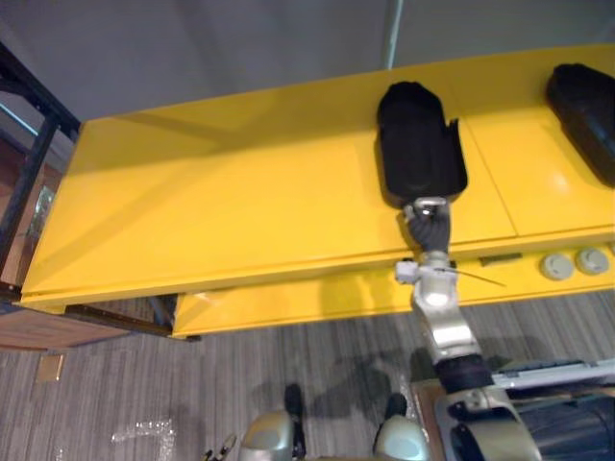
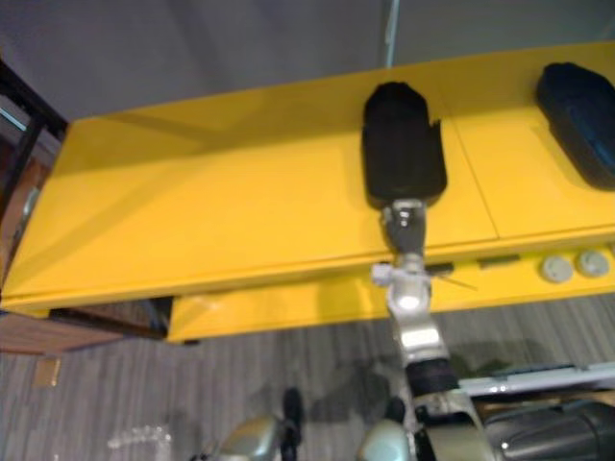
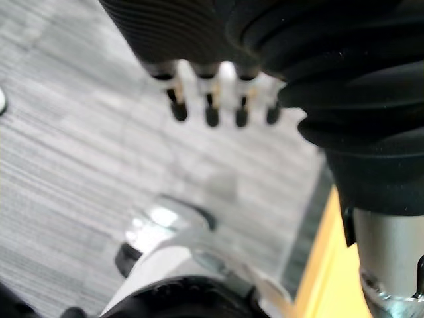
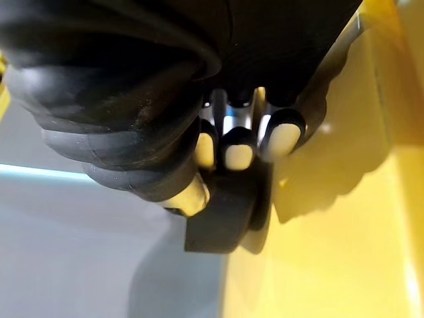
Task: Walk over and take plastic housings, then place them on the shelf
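Yellow, glossy and flat, the shelf point(image 1: 240, 211) runs across the left eye view above a grey striped floor point(image 1: 192, 384), and thin seams split its top into panels. A black plastic housing point(image 1: 420, 134), long, matte and rounded at its far end, lies on the shelf's top near the middle. My right hand point(image 1: 428, 223) meets its near end just inside the shelf's front edge. A second housing point(image 1: 586, 110) of the same dark plastic lies on the shelf further to my right, well apart from the first. Two round grey discs point(image 1: 557, 266) sit side by side on the shelf's lower board, below that second housing. The right eye view gives the same layout. In the left wrist view my left hand point(image 3: 211, 99) hangs over the floor beside the shelf's yellow edge, its dark-tipped fingers loose and holding nothing. In the right wrist view my fingers point(image 4: 238, 156) are curled over the thick, smooth rim of the black plastic housing, so I am grasping it. The housing lies against the shelf's shiny yellow surface, where a soft shadow falls beside it.
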Robot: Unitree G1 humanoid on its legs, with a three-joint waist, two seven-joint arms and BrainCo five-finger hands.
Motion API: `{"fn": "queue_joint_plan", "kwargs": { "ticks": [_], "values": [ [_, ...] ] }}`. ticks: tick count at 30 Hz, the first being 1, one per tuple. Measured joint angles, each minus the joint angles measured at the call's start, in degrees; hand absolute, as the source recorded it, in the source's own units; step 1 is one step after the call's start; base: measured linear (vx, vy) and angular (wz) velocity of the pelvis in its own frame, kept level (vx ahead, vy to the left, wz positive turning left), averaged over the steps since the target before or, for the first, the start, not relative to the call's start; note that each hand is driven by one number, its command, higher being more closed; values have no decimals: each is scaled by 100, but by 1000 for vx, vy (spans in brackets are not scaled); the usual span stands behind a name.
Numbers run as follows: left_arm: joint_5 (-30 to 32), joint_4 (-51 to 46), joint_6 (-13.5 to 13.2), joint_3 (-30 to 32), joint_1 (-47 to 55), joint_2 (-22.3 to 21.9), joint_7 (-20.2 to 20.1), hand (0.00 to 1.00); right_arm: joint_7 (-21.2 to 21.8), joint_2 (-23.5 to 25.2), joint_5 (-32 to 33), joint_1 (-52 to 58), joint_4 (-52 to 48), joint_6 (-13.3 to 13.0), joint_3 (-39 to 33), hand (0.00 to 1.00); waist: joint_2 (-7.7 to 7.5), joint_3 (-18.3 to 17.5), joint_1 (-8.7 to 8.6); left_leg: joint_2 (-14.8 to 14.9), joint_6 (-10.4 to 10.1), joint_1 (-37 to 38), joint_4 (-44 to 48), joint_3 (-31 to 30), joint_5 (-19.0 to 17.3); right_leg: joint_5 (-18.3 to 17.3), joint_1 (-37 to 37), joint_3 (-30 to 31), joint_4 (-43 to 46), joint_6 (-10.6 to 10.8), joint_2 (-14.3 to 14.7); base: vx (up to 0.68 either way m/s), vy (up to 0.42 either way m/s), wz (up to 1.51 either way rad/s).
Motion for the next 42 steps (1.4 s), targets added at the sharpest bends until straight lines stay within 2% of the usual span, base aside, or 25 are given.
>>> {"fn": "queue_joint_plan", "kwargs": {
  "ticks": [9,10,12,15,17,18,19,20,22,23,25,27,28,29,33,34,36,38,42],
  "values": [
    [4,-34,-12,1,-8,-1,-6,0,-120,5,-113,-19,9,-21,7,100,-1,4,0,13,-17,10,-34,12,11,1,-10,19,-6,-1,13,0,0,0],
    [6,-34,-28,2,-8,-1,-12,0,-89,12,-111,-4,-13,-64,18,0,-3,5,-2,22,-23,18,-52,22,18,1,-12,29,-13,-2,23,0,0,0],
    [9,-27,-41,6,-7,-1,-40,0,1,14,-110,86,-165,-148,76,0,-23,17,-14,39,-35,54,-97,49,27,3,-11,51,-29,-5,49,5,-5,-10],
    [119,45,-62,145,-5,4,-88,0,654,-26,-223,484,-1162,-445,327,0,-120,30,-25,112,-60,172,-247,211,41,72,13,195,-201,-45,166,44,-10,-26],
    [307,90,-109,279,-1,31,-106,0,1243,-205,-210,846,-2067,-674,526,0,-259,-31,-109,148,-66,343,-387,304,41,95,137,235,-344,-50,234,89,-11,-18],
    [364,90,-130,304,-2,53,-105,0,1346,-265,-208,922,-2239,-683,529,0,-306,-56,-135,156,-68,392,-423,316,42,95,179,247,-375,-50,252,104,-7,-9],
    [490,87,-178,332,-6,127,-104,0,1483,-366,-198,1111,-2508,-686,463,0,-440,-148,-191,179,-102,437,-436,330,19,97,249,245,-453,-53,294,108,-9,-10],
    [522,85,-220,355,-36,204,-94,0,1567,-425,-148,1358,-2711,-689,280,0,-591,-252,-199,208,-114,510,-477,401,11,107,303,271,-531,-67,334,112,-6,-14],
    [688,87,-285,434,-94,275,-65,0,1633,-437,-32,1742,-2920,-689,-93,0,-786,-423,-207,245,-142,635,-559,595,-8,115,306,417,-580,-80,393,111,12,-39],
    [726,81,-290,442,-160,327,-11,0,1625,-439,20,2010,-3065,-689,-370,0,-867,-529,-268,246,-147,713,-626,688,-11,128,311,513,-610,-89,416,91,25,-44],
    [738,90,-287,425,-249,413,47,0,1548,-451,40,2346,-3171,-694,-670,0,-921,-640,-383,238,-173,850,-681,882,-29,143,310,638,-609,-80,425,39,30,-46],
    [738,91,-288,385,-352,443,64,0,1417,-450,78,2748,-3176,-682,-908,0,-897,-798,-536,227,-206,914,-684,1019,-53,183,302,732,-618,-65,425,12,24,-39],
    [734,90,-291,337,-412,437,86,0,1358,-444,94,2996,-3170,-664,-1052,0,-846,-875,-642,225,-235,979,-684,1145,-75,214,300,795,-623,-66,436,5,14,-31],
    [738,91,-292,261,-424,439,86,0,1326,-444,96,3113,-3170,-665,-1103,0,-810,-904,-651,225,-251,1025,-684,1216,-87,221,298,864,-624,-64,444,-20,11,-50],
    [748,219,-232,50,-482,400,88,0,1274,-268,348,3823,-3145,-668,-1400,0,-600,-1103,-895,272,-281,1168,-684,1558,-172,224,286,1138,-666,-63,539,-63,-26,-43],
    [809,270,-132,-10,-482,388,85,0,1283,-183,362,3973,-3094,-669,-1450,0,-545,-1132,-963,297,-298,1205,-683,1612,-184,232,286,1180,-666,-72,574,-84,-53,-31],
    [908,337,-30,-12,-480,338,84,0,1292,-75,510,4166,-2924,-691,-1448,0,-494,-1177,-982,333,-307,1248,-682,1755,-190,255,253,1303,-667,-103,642,-93,-56,-35],
    [882,408,80,-10,-462,269,83,0,1334,164,707,4322,-2570,-881,-1388,0,-465,-1221,-970,385,-310,1305,-677,1909,-190,289,215,1440,-669,-129,722,-81,-57,-35],
    [924,412,186,-77,-477,270,69,0,1265,272,691,4407,-2167,-1156,-1110,0,-423,-1284,-978,416,-333,1308,-685,1995,-175,347,200,1481,-737,-158,759,-59,-59,-12]
  ]
}}
